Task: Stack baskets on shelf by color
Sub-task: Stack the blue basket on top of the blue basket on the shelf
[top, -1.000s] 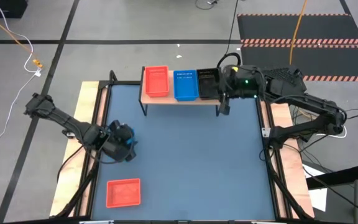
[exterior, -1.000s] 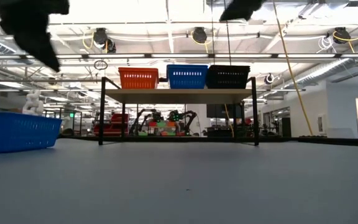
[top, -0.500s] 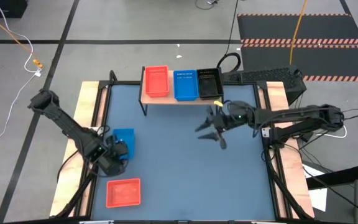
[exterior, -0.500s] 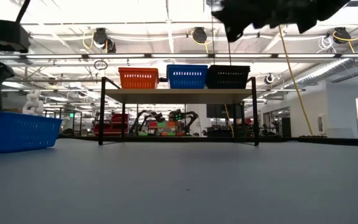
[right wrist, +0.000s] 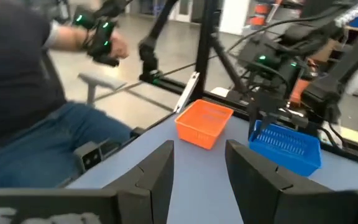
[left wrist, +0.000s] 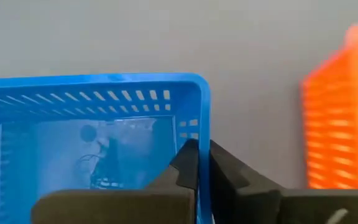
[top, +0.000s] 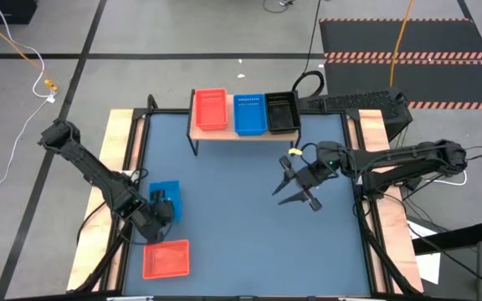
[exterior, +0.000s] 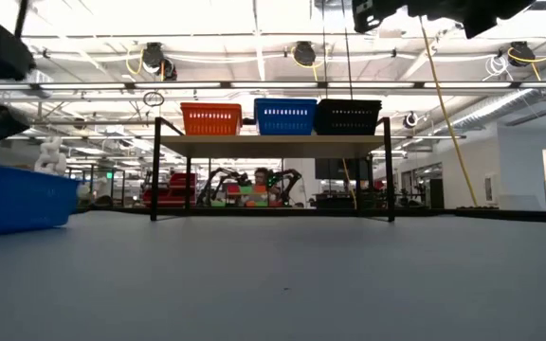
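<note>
Held thing: a small, shallow, rectangular blue plastic basket with slotted side walls is gripped on the blue-topped table, near its left edge.
Left gripper: its jaws are pressed together on the basket's thin side wall, one jaw inside the rim and one outside, close to a rounded corner.
Beside the jaws: a red-orange plastic basket of the same shape lies just past the outer jaw, apart from the blue one.
Right gripper: it hangs over the middle-right of the table with its jaws spread and nothing between them.
Shelf: a low shelf with a light wooden plank top and thin black legs stands at the far edge of the table, well apart from both pairs of jaws; one red basket, one blue basket and one black basket sit on it side by side.
Weight: the held basket is judged very light, since its walls are thin and slotted.
Stiffness: the wall is expected to flex a little under a pinch, so a hold near the corner, where the rim is stiffened, is judged firmer than one at mid-wall.
Surface: the smooth plastic is judged somewhat slippery; a one-wall hold may let the basket swing or tilt when lifted.
Fragility: low, though the thin slats could bend if squeezed hard.
</note>
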